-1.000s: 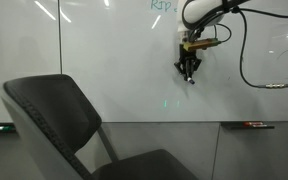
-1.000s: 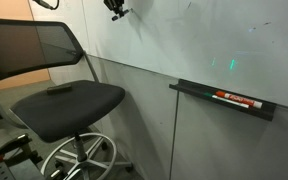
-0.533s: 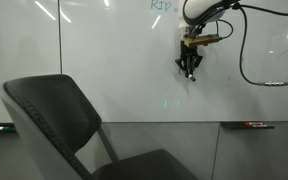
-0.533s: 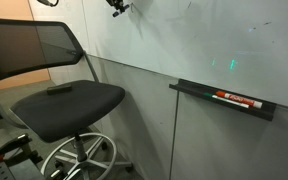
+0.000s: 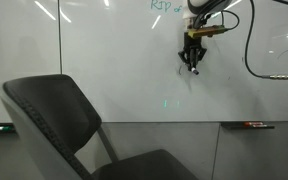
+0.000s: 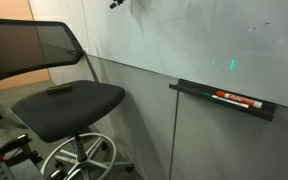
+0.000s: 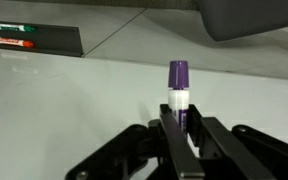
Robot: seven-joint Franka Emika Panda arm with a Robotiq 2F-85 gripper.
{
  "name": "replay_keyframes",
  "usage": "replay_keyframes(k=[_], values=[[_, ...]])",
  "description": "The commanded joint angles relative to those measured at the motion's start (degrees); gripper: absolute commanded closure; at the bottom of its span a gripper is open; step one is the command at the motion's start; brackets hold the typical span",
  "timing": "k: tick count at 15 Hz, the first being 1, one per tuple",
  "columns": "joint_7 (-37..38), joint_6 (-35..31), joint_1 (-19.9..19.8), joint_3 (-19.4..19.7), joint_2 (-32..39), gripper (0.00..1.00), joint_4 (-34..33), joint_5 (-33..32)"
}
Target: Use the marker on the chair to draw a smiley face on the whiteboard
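Observation:
My gripper is shut on the marker, a slim stick with a purple end and a white band, held roughly level between the fingers. The marker tip points at the whiteboard, high on it, just under the green handwriting. In an exterior view the gripper sits at the top edge of the picture. The whiteboard also shows in the wrist view. I cannot make out any strokes of a smiley face. The chair stands below and apart from the gripper, with its seat in front of the board.
A tray on the wall under the board holds a red-and-white marker, which also shows in the wrist view. A small dark object lies on the chair seat. The arm's cable hangs in front of the board.
My gripper has moved up and slightly to the right along the whiteboard, still holding the marker. The chair has not moved.

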State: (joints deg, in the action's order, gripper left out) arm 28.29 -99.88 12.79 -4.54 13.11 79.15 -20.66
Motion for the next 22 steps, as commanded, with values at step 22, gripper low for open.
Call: replay_keyframes(k=[22], values=[[-3.3,5.6,-4.3,-3.6,-15.4,0.94,26.3,14.7]])
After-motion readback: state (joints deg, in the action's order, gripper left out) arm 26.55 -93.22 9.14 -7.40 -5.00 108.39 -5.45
